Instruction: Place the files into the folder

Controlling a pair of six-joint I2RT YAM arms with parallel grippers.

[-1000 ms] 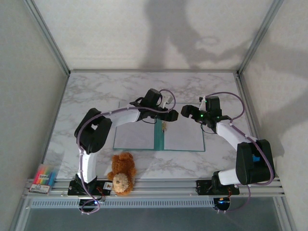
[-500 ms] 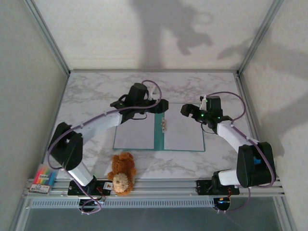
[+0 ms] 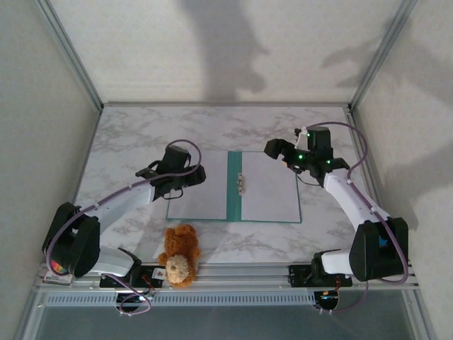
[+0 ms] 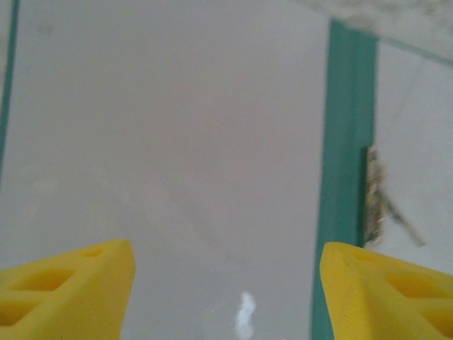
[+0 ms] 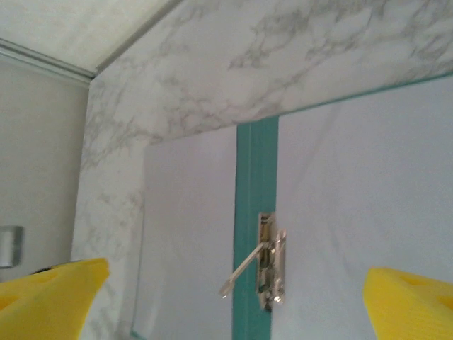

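The folder (image 3: 270, 191) lies open and flat mid-table, with a teal spine (image 3: 233, 185) and a metal clip (image 5: 271, 262) whose lever stands raised. Its left half (image 3: 202, 202) looks as pale as the right, like a sheet of the files lying on it, but I cannot tell paper from the pale inside for sure. My left gripper (image 3: 192, 177) hovers over that left half, open, with nothing between its yellow fingertips (image 4: 67, 290); the spine (image 4: 347, 142) is just to its right. My right gripper (image 3: 278, 157) hangs open over the folder's far right corner, looking down at the clip.
A brown teddy bear (image 3: 178, 256) sits at the near edge, just in front of the folder's left half. A pack of coloured markers (image 3: 64, 262) lies at the near left corner. Metal posts and walls close in the marble table (image 3: 141, 134) on three sides.
My left arm has swung left and nearer, from over the spine to over the left half. My right gripper has drawn back a little towards the far right.
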